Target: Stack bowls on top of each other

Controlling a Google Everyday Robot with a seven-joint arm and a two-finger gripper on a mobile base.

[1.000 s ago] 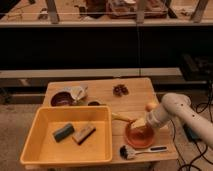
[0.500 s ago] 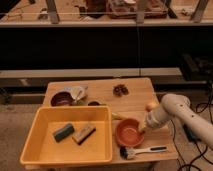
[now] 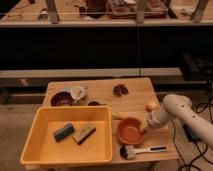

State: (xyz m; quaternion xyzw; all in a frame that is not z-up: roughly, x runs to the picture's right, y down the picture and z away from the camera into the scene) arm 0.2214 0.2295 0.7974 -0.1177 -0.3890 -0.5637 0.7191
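Of the 2 bowls, the orange-red bowl [image 3: 129,131] sits near the front right of the wooden table [image 3: 140,96], just beside the right wall of the yellow tub [image 3: 70,161]. The dark maroon bowl [image 3: 61,98] is well apart from it at the back left, behind the tub, with a white cup [image 3: 79,93] close against its right side. The gripper [image 3: 145,127] is down at the right rim of the orange-red bowl, at the end of the white arm coming in from the right. Whether it has that rim clamped or only rests against it cannot be told from this view. Both bowls look rigid, shallow and light, probably smooth plastic or glazed ware (so likely a little slippery under a pinch). The thin upright rim is the only sensible hold, 1 jaw inside and 1 outside. Held by 1 edge like that, the bowl will tend to droop on its free side, so a firm pinch well down the wall would steady it. Nesting it should be a close fit, since the bowls are of similar size. The cup crowding the maroon bowl and the tub on the way are the things to clear, and a brush [image 3: 140,150] lies just in front.
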